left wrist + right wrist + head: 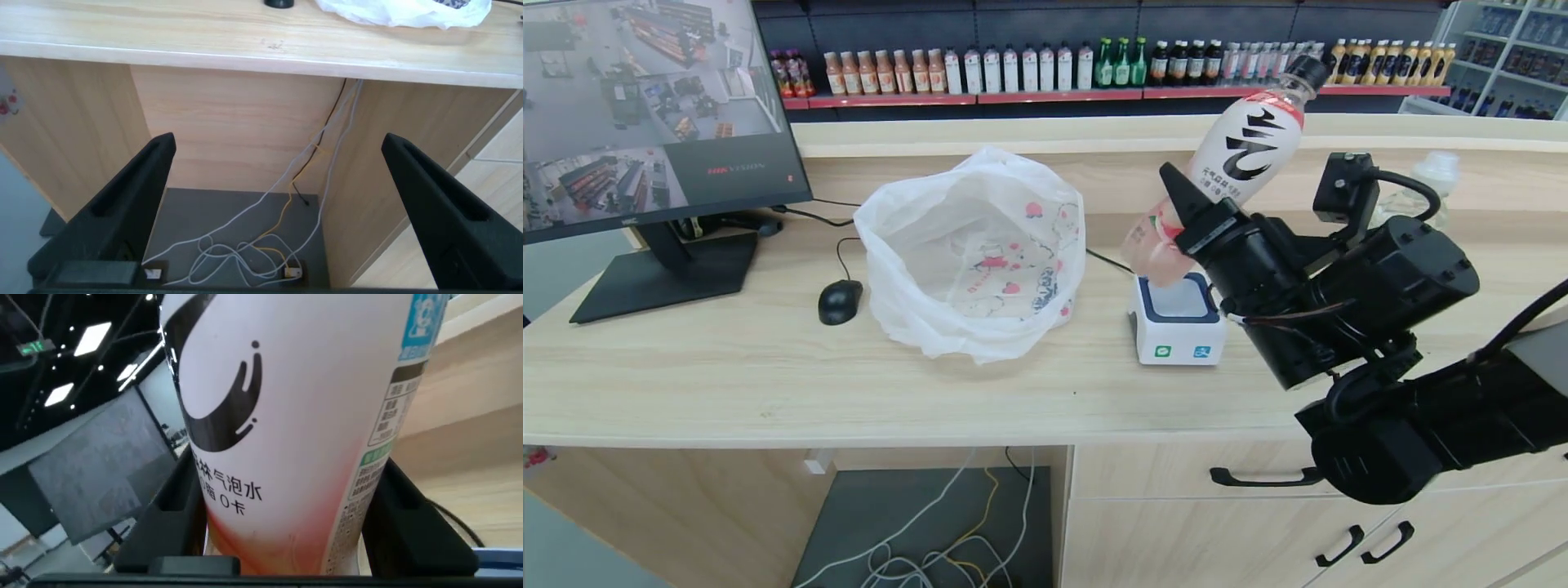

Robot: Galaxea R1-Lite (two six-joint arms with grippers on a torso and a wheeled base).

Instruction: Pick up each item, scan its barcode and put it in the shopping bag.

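My right gripper (1176, 224) is shut on a pink-and-white drink bottle (1225, 163), which tilts with its black cap up and to the right and its base just above the white barcode scanner (1176, 331). The same bottle (286, 425) sits between the right fingers (404, 502) in the right wrist view. A white plastic shopping bag (976, 253) with red prints stands open on the counter, left of the scanner. My left gripper (278, 204) hangs open in front of the counter edge, with nothing between its fingers.
A monitor (645, 106) on its stand and a black mouse (840, 300) occupy the counter's left side. A clear bottle (1429, 180) stands at the back right. Loose cables (261, 245) lie on the floor under the counter. Drawers (1258, 523) are at the lower right.
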